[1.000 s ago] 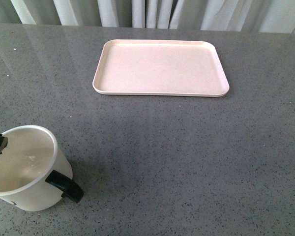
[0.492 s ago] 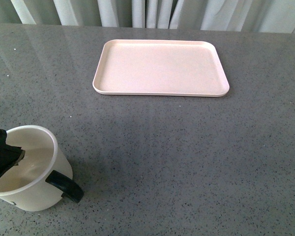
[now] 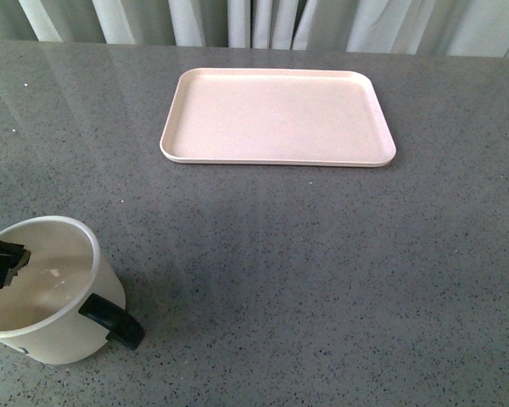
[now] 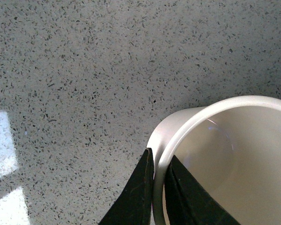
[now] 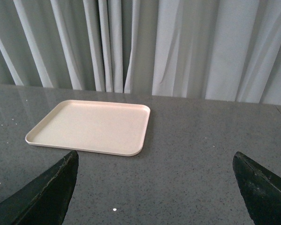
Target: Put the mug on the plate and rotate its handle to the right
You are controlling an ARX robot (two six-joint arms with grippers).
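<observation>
Not much is done yet. The mug [image 3: 51, 292] stands on the bench [image 3: 339, 271], close to the robot on its left side. It is well apart from the plate [image 3: 276, 114], which lies bare farther back. The left pincer [image 4: 159, 157] has one finger inside the mug and one outside, and it looks pinched on the rim. The right pincer [image 5: 154, 157] is spread wide and holds nothing. The handle [image 3: 110, 320] points to the right and a bit toward the robot. Left to do, I think: lift the mug, set it on the plate, let go, and make sure the handle points right.
</observation>
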